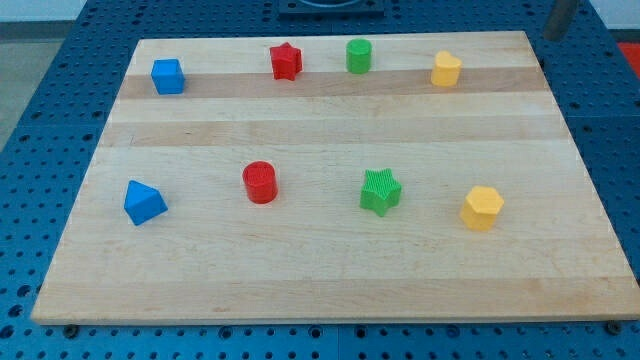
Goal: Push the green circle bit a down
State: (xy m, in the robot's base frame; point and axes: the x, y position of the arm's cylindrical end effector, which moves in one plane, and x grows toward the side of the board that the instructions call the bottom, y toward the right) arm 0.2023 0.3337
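So the big thing here is the wooden board (330, 270), filling most of the view and sitting on a blue perforated table (40, 60); at the view's top right corner there's a dark rod (558, 18) poking in, off the board, but my tip's actual end can't be made out, so I can't tell exactly where it sits relative to the blocks (just that it's well apart from all of them); no claw on this rig, so nothing to call apart or together

Bottom row, left to right: blue triangle-ish block (144, 202); red cylinder (260, 182); green star (380, 191); yellow hexagon block (482, 208)

Top row, a bit smaller looking: blue cube (168, 76); red star (286, 61); the green circle (359, 56), which stands upright near the board's top edge, between the red star and the yellow block (446, 69); it's just beside the red star, not touching, and roughly straight above the green star
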